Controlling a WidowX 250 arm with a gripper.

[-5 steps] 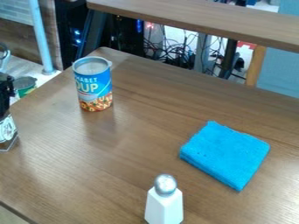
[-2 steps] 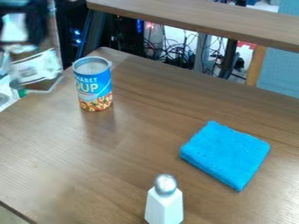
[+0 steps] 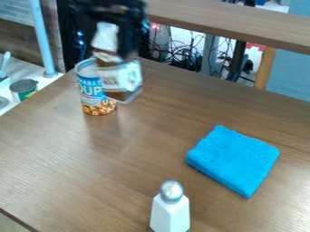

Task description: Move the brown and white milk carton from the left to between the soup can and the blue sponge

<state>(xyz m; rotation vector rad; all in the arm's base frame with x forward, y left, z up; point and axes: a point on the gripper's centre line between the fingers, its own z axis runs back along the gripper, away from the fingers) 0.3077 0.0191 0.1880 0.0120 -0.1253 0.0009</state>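
The black gripper (image 3: 115, 41) hangs at the upper left, shut on the upper part of a clear bottle (image 3: 122, 78) with a pale label. The bottle is blurred and overlaps the right side of a blue soup can (image 3: 92, 89) in the view; whether the two touch, I cannot tell. The can stands upright near the table's back left corner. A folded blue cloth (image 3: 234, 159) lies on the right. Near the front edge of the view stands a white shaker (image 3: 170, 209) with a silver top.
The brown wooden table (image 3: 139, 154) spans most of the view. Behind it runs a raised wooden shelf (image 3: 236, 22), with cables below. Off the table's left side are a green can (image 3: 24, 89) and a light blue post (image 3: 42, 38).
The gripper has come in from the left edge with the bottle, first up, then rightward to the soup can. Can, cloth and shaker have stayed put.
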